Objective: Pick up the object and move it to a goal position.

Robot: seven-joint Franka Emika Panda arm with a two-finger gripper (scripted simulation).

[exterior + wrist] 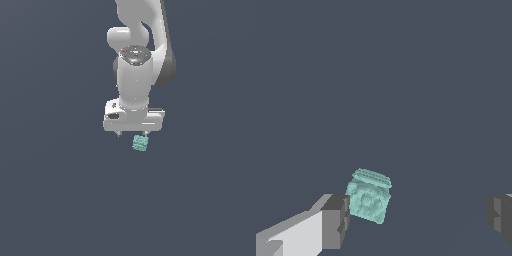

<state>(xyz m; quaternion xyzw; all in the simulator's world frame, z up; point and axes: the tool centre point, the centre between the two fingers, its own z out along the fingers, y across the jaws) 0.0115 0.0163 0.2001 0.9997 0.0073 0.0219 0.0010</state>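
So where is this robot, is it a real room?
Probably not a real room: it looks like a computer simulation. The floor is one flat grey-blue with nothing else on it, and only the smooth white arm, its open gripper and a tiny teal block show.

Tiny teal-green blocky object (pixel 140 143) (pixel 368 196), ridged bumpy faces, slightly tilted, on the dark grey surface

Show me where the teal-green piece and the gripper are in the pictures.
teal-green piece (pixel 369 196): wrist view, middle of its bumpy face.
gripper (pixel 416 217): wrist view, open gap midway between the fingertips.
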